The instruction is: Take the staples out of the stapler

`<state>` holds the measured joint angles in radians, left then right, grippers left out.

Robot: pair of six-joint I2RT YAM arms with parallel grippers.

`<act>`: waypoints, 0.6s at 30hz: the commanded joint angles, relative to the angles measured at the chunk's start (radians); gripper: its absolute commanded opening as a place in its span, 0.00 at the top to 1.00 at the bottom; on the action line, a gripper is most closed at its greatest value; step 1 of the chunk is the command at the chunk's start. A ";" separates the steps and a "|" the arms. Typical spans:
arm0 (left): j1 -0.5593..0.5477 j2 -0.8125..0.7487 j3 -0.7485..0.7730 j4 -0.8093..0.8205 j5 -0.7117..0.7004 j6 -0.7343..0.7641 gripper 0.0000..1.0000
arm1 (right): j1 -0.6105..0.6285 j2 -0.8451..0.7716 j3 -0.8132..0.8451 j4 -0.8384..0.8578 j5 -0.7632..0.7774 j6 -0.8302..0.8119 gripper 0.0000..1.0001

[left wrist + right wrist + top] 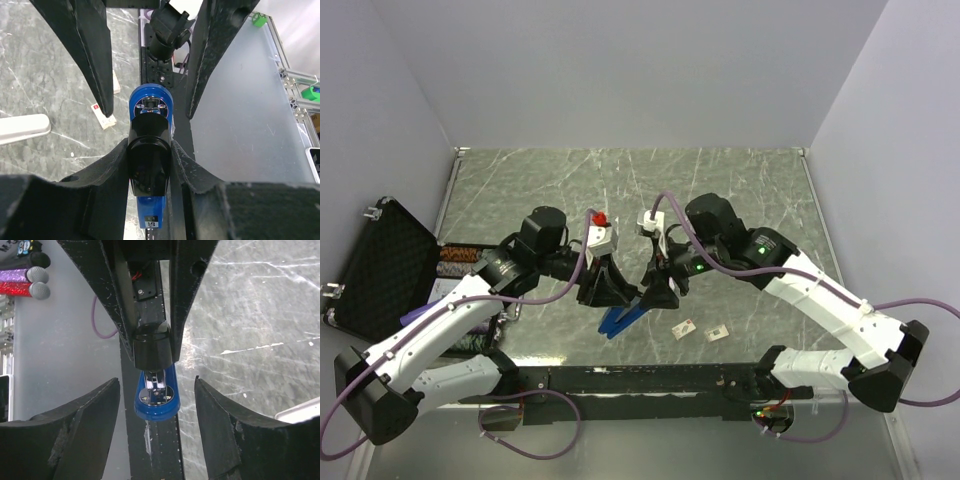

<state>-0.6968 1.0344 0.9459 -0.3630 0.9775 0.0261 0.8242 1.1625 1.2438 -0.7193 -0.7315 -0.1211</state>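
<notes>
The blue stapler (623,320) hangs tilted above the table's front edge, between both grippers. My left gripper (610,290) is shut on its black end; in the left wrist view (148,145) the two pads press on the black sides of the stapler (150,107). My right gripper (658,292) is open. In the right wrist view (156,382) its fingers stand either side of the stapler's rounded blue end (156,400), touching neither side. The staples are hidden; only a shiny metal plate shows inside the blue end.
Two small white cards with red marks (685,327) (717,333) lie on the table right of the stapler. A white rounded bar (22,127) lies on the marble. An open black case (380,265) stands at the left. The black base rail (650,380) runs below.
</notes>
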 commanded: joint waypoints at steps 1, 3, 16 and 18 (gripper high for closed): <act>-0.001 -0.036 0.013 0.076 0.081 0.009 0.99 | 0.023 0.012 0.034 0.035 -0.026 -0.014 0.34; -0.001 -0.040 0.011 0.078 0.081 0.008 0.99 | 0.027 0.014 0.029 0.043 -0.026 -0.014 0.38; -0.001 -0.040 0.010 0.090 0.070 -0.005 0.99 | 0.052 0.013 0.019 0.050 0.000 -0.008 0.55; 0.000 -0.039 0.011 0.093 0.067 -0.008 0.99 | 0.053 0.006 0.013 0.054 0.007 -0.005 0.59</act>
<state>-0.6968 1.0187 0.9455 -0.3561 0.9981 0.0238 0.8650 1.1824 1.2438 -0.7074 -0.7303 -0.1204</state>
